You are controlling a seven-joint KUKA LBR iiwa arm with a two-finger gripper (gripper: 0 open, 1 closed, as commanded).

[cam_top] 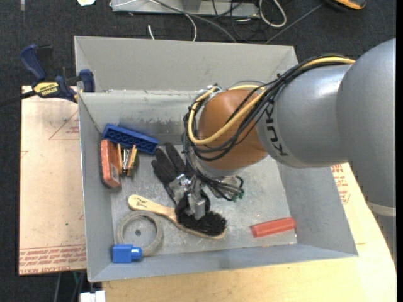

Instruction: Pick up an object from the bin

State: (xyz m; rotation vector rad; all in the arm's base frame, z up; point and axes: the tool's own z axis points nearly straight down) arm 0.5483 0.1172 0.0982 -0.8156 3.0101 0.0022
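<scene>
Camera view: my arm (315, 124) stretched in from the right and bent steeply down into the grey bin (91, 194), its orange wrist cover (230, 134) looped with yellow and black cables. The gripper (192, 201) sat low near the bin's middle, directly over the black bristle end of a wooden-handled brush (151, 206) lying toward the front wall. I could not tell whether the claw was wide or closed.

A black glove (165, 163) lay just beside the gripper, toward the back. A red bar (272, 227) rested well apart at front right. A clear tape ring (138, 231) and a small blue block (126, 253) occupied the front left corner. A blue studded plate (130, 138) and an orange-brown block (109, 163) lay by the left wall.

The grey link read "KUKA".
</scene>
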